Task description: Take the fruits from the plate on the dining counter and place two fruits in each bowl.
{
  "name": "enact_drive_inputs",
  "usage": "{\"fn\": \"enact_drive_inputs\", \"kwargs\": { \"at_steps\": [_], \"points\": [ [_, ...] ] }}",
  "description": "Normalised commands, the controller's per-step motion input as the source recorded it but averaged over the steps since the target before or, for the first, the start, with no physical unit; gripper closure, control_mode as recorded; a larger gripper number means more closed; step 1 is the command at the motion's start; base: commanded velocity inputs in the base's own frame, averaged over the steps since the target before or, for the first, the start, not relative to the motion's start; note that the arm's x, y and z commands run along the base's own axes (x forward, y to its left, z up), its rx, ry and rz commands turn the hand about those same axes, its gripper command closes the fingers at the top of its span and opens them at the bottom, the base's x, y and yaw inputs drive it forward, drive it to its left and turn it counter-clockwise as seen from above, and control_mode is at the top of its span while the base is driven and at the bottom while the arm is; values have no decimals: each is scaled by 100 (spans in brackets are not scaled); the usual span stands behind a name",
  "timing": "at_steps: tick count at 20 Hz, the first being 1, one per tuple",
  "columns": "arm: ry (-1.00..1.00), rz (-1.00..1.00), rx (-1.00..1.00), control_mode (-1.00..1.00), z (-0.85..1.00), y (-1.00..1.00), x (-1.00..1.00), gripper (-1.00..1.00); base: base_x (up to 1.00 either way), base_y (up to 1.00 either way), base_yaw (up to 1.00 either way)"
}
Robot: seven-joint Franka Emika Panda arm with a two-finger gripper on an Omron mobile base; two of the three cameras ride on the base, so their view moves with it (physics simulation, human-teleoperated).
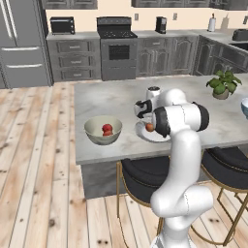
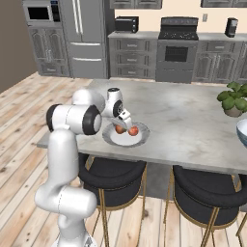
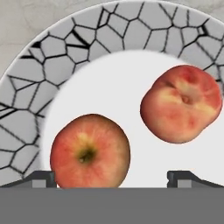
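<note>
Fruits on the plate are the target; two remain there, and the claw hangs just above them, fingers spread wide with nothing between the tips. In the hand view the near fruit sits low and left of centre, closer to the left fingertip than to the right; whether that tip touches it I cannot tell; the second fruit lies at right of centre, apart from the first.

Judgement on the step in hand: shift the claw toward the near fruit so it sits midway between the tips, then go straight down and close around its widest part; off-centre closing would likely roll it across the smooth plate into its neighbour.

Right base view: claw over the plate at centre left of the frame, on the near part of the counter. Left base view: beige-grey bowl at centre left, well apart from the plate, holding red fruit; count inside unclear. Another bowl's rim shows at the right edge; contents hidden; potted plant upper right.
</note>
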Motion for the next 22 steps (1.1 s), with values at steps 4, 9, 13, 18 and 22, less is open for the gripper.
{"fn": "enact_drive_inputs", "kwargs": {
  "at_steps": [4,9,13,18,22],
  "points": [
    [0,-1,0,-100,-20,0,9,-100,0,0,0],
    [0,0,0,-100,-11,0,0,-100,0,0,0],
    [-1,0,0,-100,-1,0,-1,-100,0,0,0],
    [-5,0,0,-100,0,0,0,-100,0,0,0],
    [0,0,0,-100,-14,0,0,-100,0,0,0]
  ]
}}
